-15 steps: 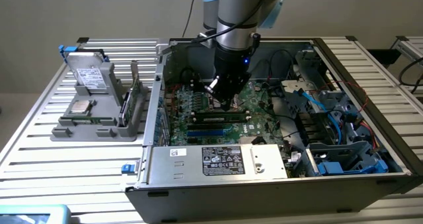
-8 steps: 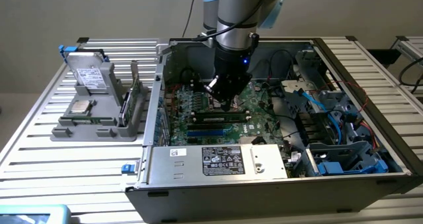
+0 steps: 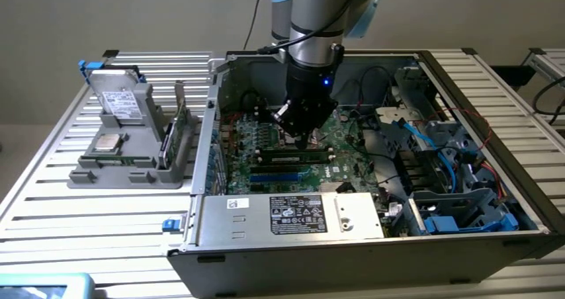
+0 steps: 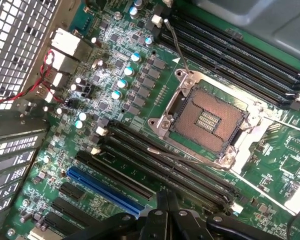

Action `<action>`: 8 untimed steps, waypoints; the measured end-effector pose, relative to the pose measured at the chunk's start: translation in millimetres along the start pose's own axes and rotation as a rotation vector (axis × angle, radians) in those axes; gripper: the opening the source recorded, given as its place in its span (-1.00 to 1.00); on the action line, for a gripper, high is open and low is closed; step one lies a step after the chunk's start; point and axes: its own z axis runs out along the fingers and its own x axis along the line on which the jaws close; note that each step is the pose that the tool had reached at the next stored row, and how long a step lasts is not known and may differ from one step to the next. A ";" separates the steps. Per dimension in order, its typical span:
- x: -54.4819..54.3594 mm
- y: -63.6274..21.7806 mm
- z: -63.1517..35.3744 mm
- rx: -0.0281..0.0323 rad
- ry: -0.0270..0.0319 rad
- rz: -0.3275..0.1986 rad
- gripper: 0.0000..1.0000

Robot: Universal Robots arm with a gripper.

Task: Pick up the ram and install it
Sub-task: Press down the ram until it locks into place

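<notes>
My fingers (image 4: 166,207) were clenched together with nothing between them, poised low over the motherboard (image 3: 348,140) inside the open computer case (image 3: 371,246), just beside the empty processor socket (image 4: 205,117). The ram (image 3: 294,159) lay in a memory slot just past my tips, its long axis running toward the exterior view's left and right. Seating it well, I judged, called for straight, even downward pressure along that length.

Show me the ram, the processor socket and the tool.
ram (image 3: 296,158), exterior view, middle of the stick in its slot.
processor socket (image 4: 206,116), wrist view, centre of the contact grid.
tool (image 4: 165,210), wrist view, between the shut fingertips.
</notes>
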 end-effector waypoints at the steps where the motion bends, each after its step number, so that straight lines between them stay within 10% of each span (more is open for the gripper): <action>1: 0.0 0.0 0.1 0.0013 0.0014 0.010 -0.79; 8: 0.0 0.0 0.0 0.0108 0.0118 0.074 -0.79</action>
